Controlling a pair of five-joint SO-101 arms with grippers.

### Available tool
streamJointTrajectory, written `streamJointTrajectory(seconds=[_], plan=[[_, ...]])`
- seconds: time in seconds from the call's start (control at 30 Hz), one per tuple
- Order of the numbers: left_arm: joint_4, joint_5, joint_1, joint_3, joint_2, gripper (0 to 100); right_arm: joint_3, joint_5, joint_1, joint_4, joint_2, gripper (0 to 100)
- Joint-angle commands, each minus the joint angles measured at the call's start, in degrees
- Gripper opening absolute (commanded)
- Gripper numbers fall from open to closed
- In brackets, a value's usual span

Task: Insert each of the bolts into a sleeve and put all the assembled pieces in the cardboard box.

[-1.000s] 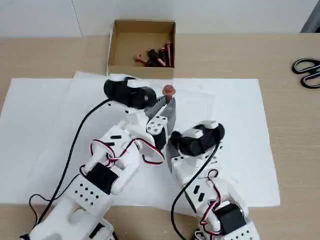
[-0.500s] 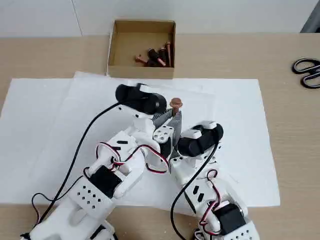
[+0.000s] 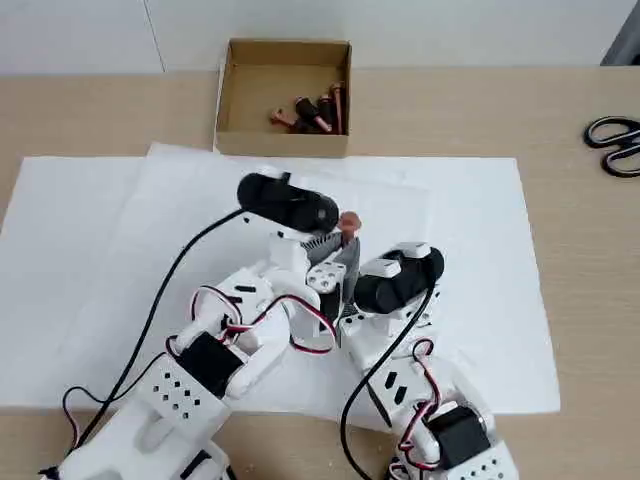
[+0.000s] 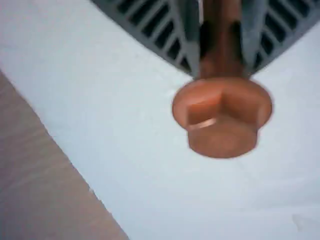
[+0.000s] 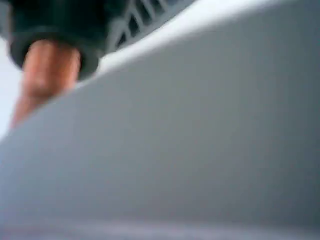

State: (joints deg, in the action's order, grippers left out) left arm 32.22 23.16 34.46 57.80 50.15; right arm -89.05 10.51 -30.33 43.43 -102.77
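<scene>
Pinching the smooth round shaft of a copper-coloured bolt, the left gripper is shut tight. Grey ribbed fingers are pressed on both sides, and the six-sided head with its round flange is left sticking out. The bolt is held over the white paper, well apart from the cardboard box, where more copper and black pieces are piled. A dark round sleeve is seen around a copper shaft in the right wrist view. Whether the right gripper has hold of anything cannot be told.
</scene>
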Motion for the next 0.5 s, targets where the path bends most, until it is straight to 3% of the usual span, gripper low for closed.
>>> streamJointTrajectory(seconds=[0.0, 0.47], plan=[[2.81, 0.35, 0.09, -2.15, 1.23, 1, 1.85, 0.26, 0.22, 0.13, -1.01, 0.4], [9.41, 0.35, 0.18, -2.07, 1.23, 1, 1.85, 0.18, 0.22, 0.13, -1.01, 0.4]])
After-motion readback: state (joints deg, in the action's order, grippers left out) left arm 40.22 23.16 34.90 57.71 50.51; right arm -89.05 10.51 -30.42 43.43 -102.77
